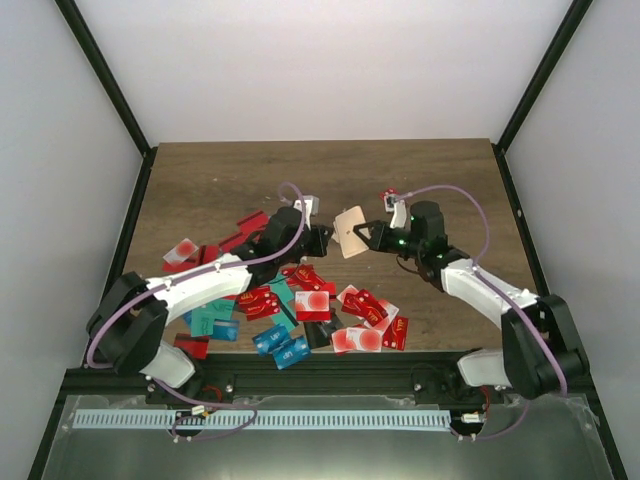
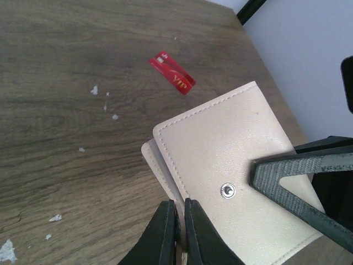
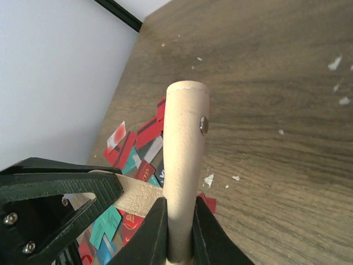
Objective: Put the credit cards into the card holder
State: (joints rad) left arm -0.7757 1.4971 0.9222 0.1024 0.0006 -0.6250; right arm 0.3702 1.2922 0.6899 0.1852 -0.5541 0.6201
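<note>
Even, bright light casts only soft shadows.

A dark wood-grain bench sits boxed by plain white walls — black frame struts rise at 10 and 2 o'clock; light soft, even.

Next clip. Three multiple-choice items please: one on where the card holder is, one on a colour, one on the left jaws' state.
1. Where is the card holder? A) lying flat, untouched B) gripped from both sides C) out of view
2. Colour of the lone card beyond it in the left wrist view? A) red B) teal C) black
3. The left jaws are: A) wide open B) closed on the holder's edge C) closed on a card
Key: B, the left gripper and right gripper both clamp it; A, it is plainly red; B, they pinch its edge.
</note>
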